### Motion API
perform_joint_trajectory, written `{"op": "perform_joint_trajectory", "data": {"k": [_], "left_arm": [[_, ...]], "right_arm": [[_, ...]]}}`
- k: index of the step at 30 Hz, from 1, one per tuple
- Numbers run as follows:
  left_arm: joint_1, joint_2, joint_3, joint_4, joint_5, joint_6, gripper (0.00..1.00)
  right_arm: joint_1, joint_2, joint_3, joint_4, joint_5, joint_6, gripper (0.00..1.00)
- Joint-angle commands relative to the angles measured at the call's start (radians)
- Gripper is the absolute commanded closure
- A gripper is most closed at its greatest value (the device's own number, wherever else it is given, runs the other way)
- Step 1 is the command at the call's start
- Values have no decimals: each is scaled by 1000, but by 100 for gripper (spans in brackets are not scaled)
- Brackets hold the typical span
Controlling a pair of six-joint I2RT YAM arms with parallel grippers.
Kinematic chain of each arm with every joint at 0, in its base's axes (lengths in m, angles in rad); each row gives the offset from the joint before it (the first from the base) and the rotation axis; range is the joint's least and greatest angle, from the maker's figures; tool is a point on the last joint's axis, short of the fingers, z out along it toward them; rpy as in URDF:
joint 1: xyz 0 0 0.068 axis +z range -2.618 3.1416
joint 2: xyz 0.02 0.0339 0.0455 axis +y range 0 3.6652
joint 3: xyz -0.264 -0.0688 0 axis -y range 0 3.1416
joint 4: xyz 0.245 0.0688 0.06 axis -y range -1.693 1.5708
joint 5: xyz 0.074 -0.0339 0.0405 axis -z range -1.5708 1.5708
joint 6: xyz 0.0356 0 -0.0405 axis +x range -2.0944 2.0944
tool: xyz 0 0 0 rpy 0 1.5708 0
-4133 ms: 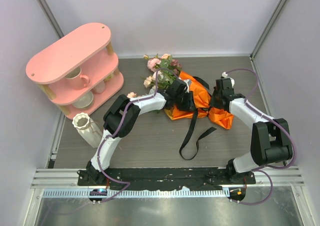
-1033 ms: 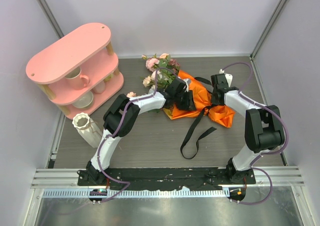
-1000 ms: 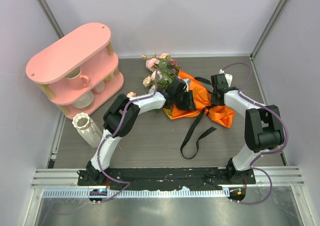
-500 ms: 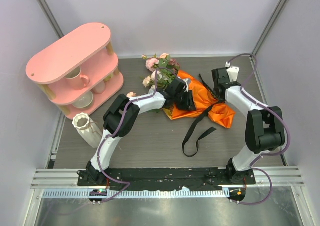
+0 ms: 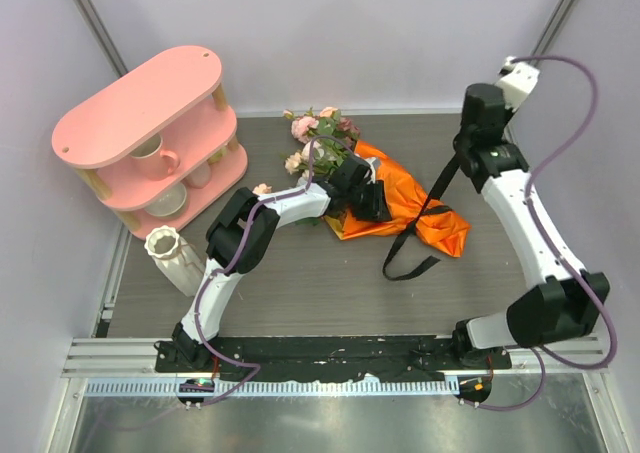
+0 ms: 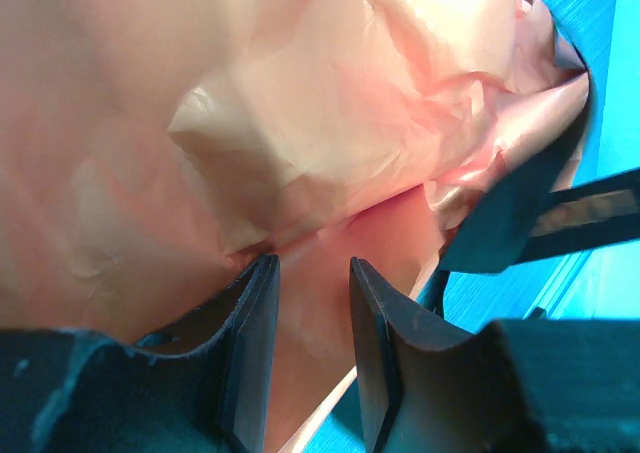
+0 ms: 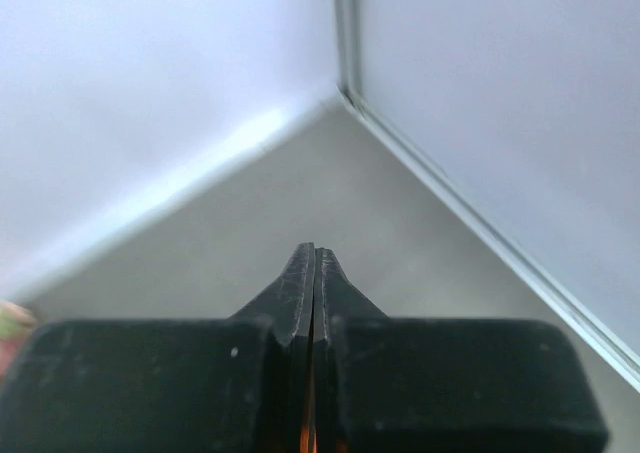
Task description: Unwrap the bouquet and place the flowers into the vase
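The bouquet lies at mid-table, its flowers (image 5: 318, 138) pointing to the back and its orange wrap (image 5: 412, 213) spread to the right. My left gripper (image 5: 377, 201) presses down on the wrap. In the left wrist view its jaws (image 6: 308, 313) are part open over the orange sheet (image 6: 300, 133). My right gripper (image 5: 463, 153) is lifted at the back right, shut on the black ribbon (image 5: 426, 211). The ribbon runs taut down to a loop on the table. The right wrist view shows the fingertips (image 7: 313, 253) pressed together, the ribbon hidden. The ribbed cream vase (image 5: 178, 258) stands at the left.
A pink three-tier shelf (image 5: 135, 103) with white cups and mugs stands at the back left, just behind the vase. Grey walls close the table on three sides, and the right arm is near the back right corner (image 7: 340, 91).
My right gripper has shut on the ribbon and risen up and back to the right, drawing it taut and dragging its loop rightward. The left gripper has stayed on the wrap.
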Motion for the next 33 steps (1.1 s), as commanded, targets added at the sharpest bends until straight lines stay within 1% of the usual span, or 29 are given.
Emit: {"op": "perform_joint_trajectory", "data": {"k": [1, 3, 4, 5, 6, 7, 8, 9, 10, 11, 13, 14, 16, 19, 24, 25, 26, 28, 33], "left_arm": [[15, 17, -4, -43, -14, 11, 61], [15, 15, -6, -40, -13, 13, 61], [15, 15, -7, -38, -13, 13, 61], [15, 15, -6, -40, -13, 11, 61], [15, 15, -4, -40, -14, 11, 61], [15, 15, -4, -37, -14, 10, 61], [15, 17, -3, -37, -14, 8, 61], [15, 18, -1, -35, -13, 8, 61], [15, 18, -3, -35, -14, 7, 61], [15, 17, -4, -31, -13, 5, 61], [13, 15, -6, -26, -13, 2, 61], [13, 14, -6, -18, -14, 0, 61], [13, 14, -6, -15, -14, -3, 61], [11, 15, -3, -6, -14, -7, 61], [8, 17, 0, 6, -8, -7, 61], [8, 15, 0, 9, -4, -7, 61], [8, 15, -3, 15, -2, -7, 61], [8, 17, -3, 19, 2, -7, 61], [8, 18, -4, 37, 7, -18, 61]], "right_arm": [[-4, -139, 146, 410, -84, -97, 99], [-6, -130, 236, 496, -137, -144, 99], [-6, -113, 276, 571, -148, -163, 99], [-4, -95, 372, 598, -159, -178, 99], [-4, -70, 429, 616, -179, -194, 99], [-4, -5, 488, 650, -194, -229, 99], [-6, 29, 608, 665, -210, -246, 99], [-4, 75, 670, 681, -225, -264, 99], [-4, 161, 741, 691, -248, -295, 99], [-4, 216, 893, 690, -254, -318, 99], [-4, 349, 1038, 711, -279, -367, 99], [-18, 370, 1092, 742, -288, -361, 99], [-43, 395, 1096, 796, -283, -343, 99], [-96, 439, 1087, 790, -300, -262, 99], [-159, 516, 1041, 816, -306, -217, 99], [-159, 529, 1048, 816, -305, -211, 99], [-191, 540, 1053, 811, -306, -196, 99], [-213, 568, 1067, 796, -315, -163, 99], [-245, 603, 1079, 807, -332, -126, 99]]}}
